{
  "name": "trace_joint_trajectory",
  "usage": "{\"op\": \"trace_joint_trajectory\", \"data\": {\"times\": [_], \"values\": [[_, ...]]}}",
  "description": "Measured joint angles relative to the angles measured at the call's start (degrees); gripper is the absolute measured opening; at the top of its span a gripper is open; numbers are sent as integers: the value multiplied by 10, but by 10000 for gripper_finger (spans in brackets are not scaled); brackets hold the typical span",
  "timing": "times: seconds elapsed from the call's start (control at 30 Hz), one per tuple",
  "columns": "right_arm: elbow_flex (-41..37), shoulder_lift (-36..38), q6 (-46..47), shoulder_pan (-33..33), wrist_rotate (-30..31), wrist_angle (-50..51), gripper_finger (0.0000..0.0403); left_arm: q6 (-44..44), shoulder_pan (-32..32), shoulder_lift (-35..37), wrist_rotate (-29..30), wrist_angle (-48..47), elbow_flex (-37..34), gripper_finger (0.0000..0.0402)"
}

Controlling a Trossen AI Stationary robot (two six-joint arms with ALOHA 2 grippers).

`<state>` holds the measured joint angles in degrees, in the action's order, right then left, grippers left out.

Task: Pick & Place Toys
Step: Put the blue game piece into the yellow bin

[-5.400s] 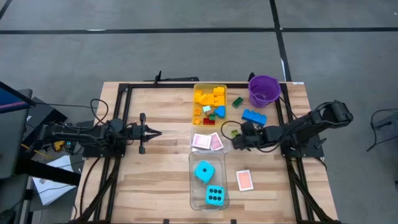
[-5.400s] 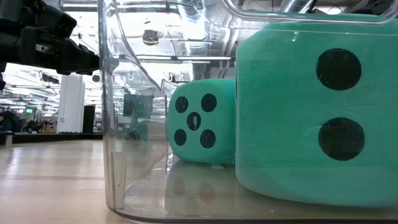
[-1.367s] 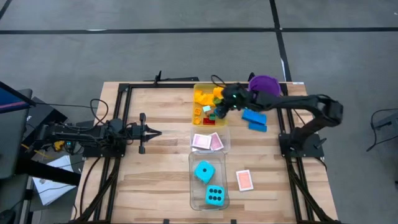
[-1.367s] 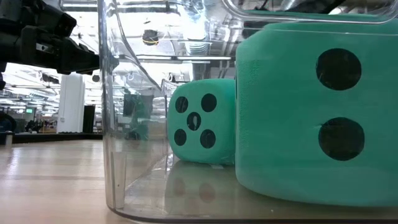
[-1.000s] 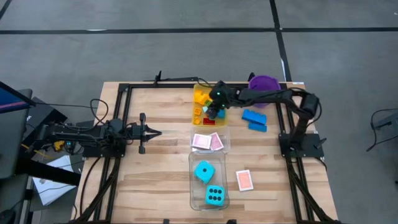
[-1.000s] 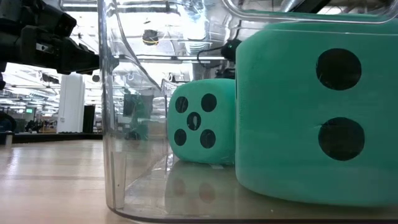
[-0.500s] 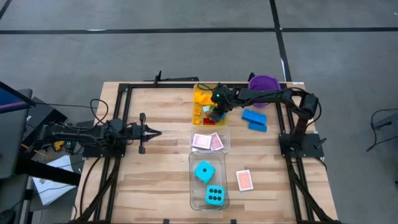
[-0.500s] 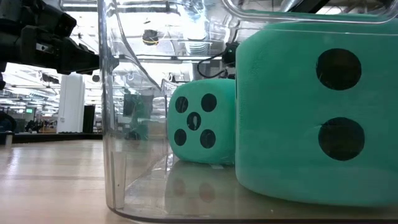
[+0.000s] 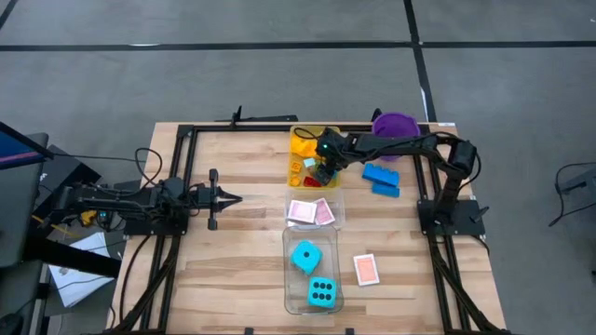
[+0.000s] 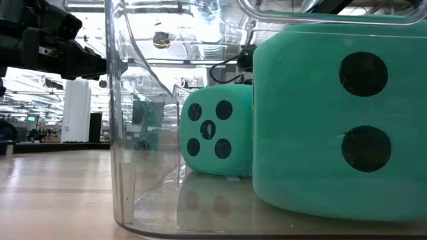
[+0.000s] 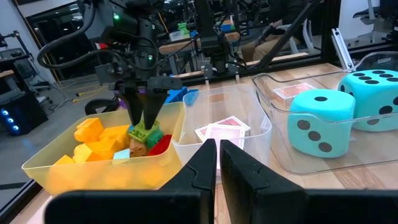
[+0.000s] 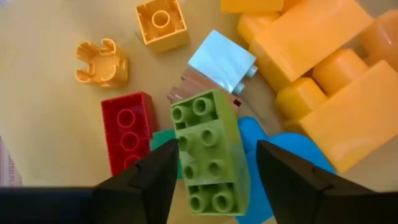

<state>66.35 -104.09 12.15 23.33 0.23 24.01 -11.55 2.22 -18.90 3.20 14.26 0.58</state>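
2 parted right fingers (image 12: pixel 212 177) just clear of green brick (image 12: pixel 209 149), unseen from above; left fingers (image 11: pixel 217 163) together.

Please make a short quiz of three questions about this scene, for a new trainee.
1. True or false: the right gripper is over the yellow tray, above a green brick.
2. Which container holds the two cyan dice? A purple bucket; B clear tray; C yellow tray.
3. Fill in: the blue brick lies on the ____, beside the yellow tray.

Key: 1 true; 2 B; 3 table.
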Motion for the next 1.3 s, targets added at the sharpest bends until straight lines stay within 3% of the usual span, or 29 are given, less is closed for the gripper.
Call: {"op": "trace_joint_trajectory", "data": {"times": [0.37, 0.6, 0.8, 0.97, 1.3], "values": [[0, 37, 9, 0, 6, 25, 213, 0, 0, 0, 0, 0, 0, 17], [0, 127, 47, -17, 121, 55, 203, 0, 0, 0, 0, 0, 0, 17], [0, 175, 109, -36, 164, 130, 192, 0, 0, 0, 0, 0, 0, 17], [-4, 191, 168, -82, 181, 215, 192, 0, 0, 0, 0, 0, 0, 17], [-13, 197, 380, -231, 297, 437, 191, 0, 0, 0, 0, 0, 0, 17]]}}
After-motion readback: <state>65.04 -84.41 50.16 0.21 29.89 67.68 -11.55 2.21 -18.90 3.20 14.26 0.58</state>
